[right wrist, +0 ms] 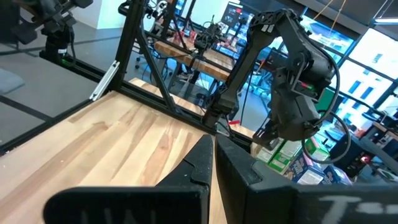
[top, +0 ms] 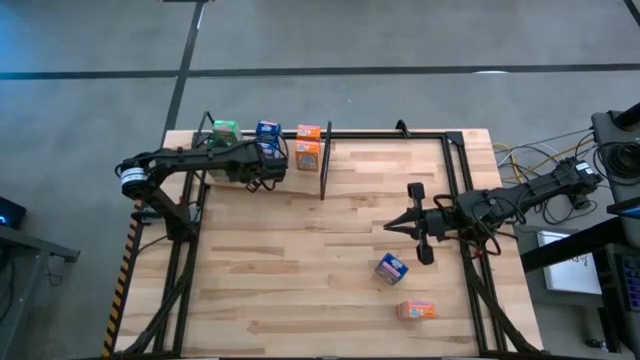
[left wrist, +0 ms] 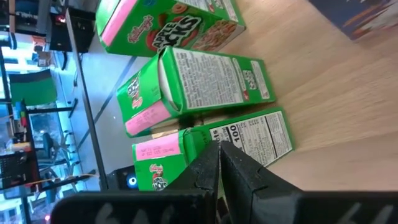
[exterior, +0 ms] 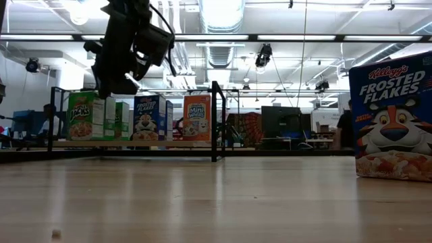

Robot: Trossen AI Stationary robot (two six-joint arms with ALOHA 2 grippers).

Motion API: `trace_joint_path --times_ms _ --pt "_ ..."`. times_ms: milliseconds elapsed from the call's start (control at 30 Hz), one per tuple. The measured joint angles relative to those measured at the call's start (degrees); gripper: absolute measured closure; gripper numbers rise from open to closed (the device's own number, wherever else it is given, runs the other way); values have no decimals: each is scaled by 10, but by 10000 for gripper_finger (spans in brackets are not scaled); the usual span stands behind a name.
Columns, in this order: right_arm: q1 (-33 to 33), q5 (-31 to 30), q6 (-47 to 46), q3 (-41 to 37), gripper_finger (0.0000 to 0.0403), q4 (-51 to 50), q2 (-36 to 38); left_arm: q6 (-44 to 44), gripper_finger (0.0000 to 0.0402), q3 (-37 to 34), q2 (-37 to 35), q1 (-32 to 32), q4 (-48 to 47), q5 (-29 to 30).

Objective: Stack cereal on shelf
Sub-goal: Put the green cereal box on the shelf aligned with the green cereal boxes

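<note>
Blue cereal box (exterior: 390, 120) nearest on table, orange box (top: 416, 310) beside it, shelf (top: 330, 133) holding green, blue, orange boxes, left gripper (top: 268, 178) above them and right gripper (top: 390, 226) mid-table, fingers pressed together, empty.

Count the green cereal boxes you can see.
3. All stand side by side at the left end of the shelf, by the left gripper: first green box, second green box, third green box. None seems hidden.
</note>
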State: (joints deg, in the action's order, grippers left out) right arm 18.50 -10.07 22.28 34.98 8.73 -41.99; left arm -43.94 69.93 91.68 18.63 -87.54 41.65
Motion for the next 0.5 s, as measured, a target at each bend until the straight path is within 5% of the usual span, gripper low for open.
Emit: trace_joint_path --times_ms 500 --pt "0 0 -2 0 394 -8 4 -9 401 0 0 0 -9 -1"
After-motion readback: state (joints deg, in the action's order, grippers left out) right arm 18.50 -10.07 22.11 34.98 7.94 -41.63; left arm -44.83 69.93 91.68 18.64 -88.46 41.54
